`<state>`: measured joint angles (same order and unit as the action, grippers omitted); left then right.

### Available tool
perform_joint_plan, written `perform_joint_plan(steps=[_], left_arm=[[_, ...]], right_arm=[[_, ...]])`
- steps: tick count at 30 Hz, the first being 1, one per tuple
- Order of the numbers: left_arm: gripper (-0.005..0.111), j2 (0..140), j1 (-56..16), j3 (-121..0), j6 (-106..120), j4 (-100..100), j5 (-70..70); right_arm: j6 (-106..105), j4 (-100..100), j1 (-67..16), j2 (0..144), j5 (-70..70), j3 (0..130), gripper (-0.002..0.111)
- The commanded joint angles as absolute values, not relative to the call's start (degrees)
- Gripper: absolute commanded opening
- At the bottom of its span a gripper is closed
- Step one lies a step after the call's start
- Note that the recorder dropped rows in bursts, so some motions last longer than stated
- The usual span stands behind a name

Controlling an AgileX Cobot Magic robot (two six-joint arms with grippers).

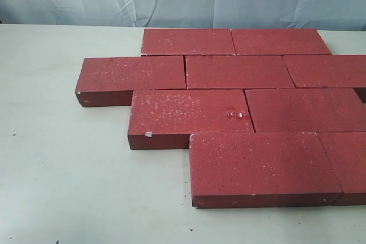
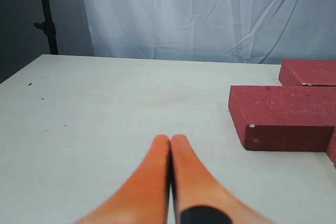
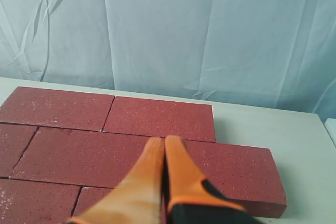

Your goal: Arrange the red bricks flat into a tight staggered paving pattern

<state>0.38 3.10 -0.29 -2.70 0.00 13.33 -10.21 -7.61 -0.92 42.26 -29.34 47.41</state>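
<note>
The left pincer [image 2: 169,141] and right pincer [image 3: 164,142] are both together, empty; a low sweep by the right could shove the red bricks [image 1: 231,71] apart.

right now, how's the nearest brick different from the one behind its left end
The nearest brick sits further right; the brick behind it juts out left. The brick behind it has a white corner chip and a shiny spot; the nearest brick shows neither. Both lie flat, dark red, touching.
</note>
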Motion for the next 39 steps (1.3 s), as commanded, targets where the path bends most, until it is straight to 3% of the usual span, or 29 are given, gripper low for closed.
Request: perform_joint_plan(steps=[1, 20, 39], left_arm=[[0.0, 0.0, 2.76, 0.0, -2.81, 0.0, 13.33], [0.0, 0.0, 2.76, 0.0, -2.69, 0.0, 13.32], [0.0, 0.0, 2.76, 0.0, -2.56, 0.0, 13.32]], right_arm=[[-10.21, -7.66, -1.08, 42.05, -28.58, 47.08, -0.001], [-3.44, -3.71, -1.08, 37.3, -27.57, 45.73, -0.001], [0.0, -0.35, -1.08, 5.86, -19.18, 16.72, -0.001]])
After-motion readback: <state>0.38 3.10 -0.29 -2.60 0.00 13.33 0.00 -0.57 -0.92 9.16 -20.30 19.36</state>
